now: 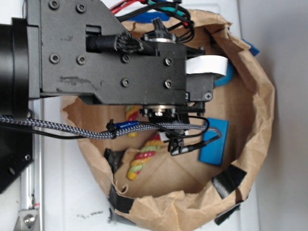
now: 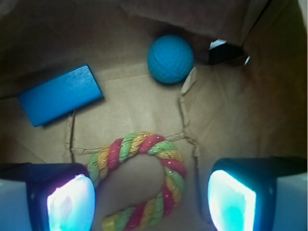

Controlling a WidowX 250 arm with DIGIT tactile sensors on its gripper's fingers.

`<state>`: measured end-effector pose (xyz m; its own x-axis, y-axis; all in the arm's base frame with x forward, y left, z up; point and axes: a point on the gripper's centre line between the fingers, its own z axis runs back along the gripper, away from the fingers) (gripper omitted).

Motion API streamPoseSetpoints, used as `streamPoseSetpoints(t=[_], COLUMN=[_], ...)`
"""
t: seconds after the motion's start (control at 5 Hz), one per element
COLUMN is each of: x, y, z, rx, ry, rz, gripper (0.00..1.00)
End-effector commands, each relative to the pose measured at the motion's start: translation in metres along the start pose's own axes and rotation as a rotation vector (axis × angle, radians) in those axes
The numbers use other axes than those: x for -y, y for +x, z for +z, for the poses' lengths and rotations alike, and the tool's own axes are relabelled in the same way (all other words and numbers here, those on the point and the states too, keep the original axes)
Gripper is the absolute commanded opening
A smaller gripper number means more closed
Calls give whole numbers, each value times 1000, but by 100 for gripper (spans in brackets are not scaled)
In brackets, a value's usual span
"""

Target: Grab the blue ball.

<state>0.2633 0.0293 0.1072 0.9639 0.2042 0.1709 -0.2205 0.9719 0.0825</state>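
At the bottom of the wrist view, the gripper (image 2: 151, 197) hangs with its two fingers spread wide apart, one pad (image 2: 71, 202) at the lower left and the other at the lower right, both glowing pale blue-white, and nothing is held between them. Directly in the gap between the fingers lies a candy cane (image 2: 144, 178), twisted in red, yellow and green strands, resting on the brown paper floor of a paper bag (image 2: 231, 110). Up and to the left of the candy cane, apart from it, sits a flat blue block (image 2: 60, 95), tilted on the bag floor. Farther from the fingers, near the top of that view, the blue ball (image 2: 170, 58) rests against the far wall of the bag, well apart from both pads and untouched; its teal surface shows a fine dimpled texture. A crease in the paper runs from just beside the ball down toward the candy cane. From the exterior view, the black arm body covers much of the bag, and only a sliver of teal shows past a white label at the ball's side.
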Motion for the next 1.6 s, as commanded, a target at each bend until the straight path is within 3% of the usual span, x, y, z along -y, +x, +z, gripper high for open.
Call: streamPoseSetpoints(t=[0.0, 0.6, 0.8, 1.2, 1.4], x=[-10, -26, -32, -22, -18], y=[18, 38, 40, 42, 42], z=[2, -15, -12, -16, -15], rx=[67, 82, 127, 119, 182], ry=[-39, -28, -42, -74, -57], rz=[77, 120, 122, 93, 104], gripper=[100, 100, 100, 100, 100])
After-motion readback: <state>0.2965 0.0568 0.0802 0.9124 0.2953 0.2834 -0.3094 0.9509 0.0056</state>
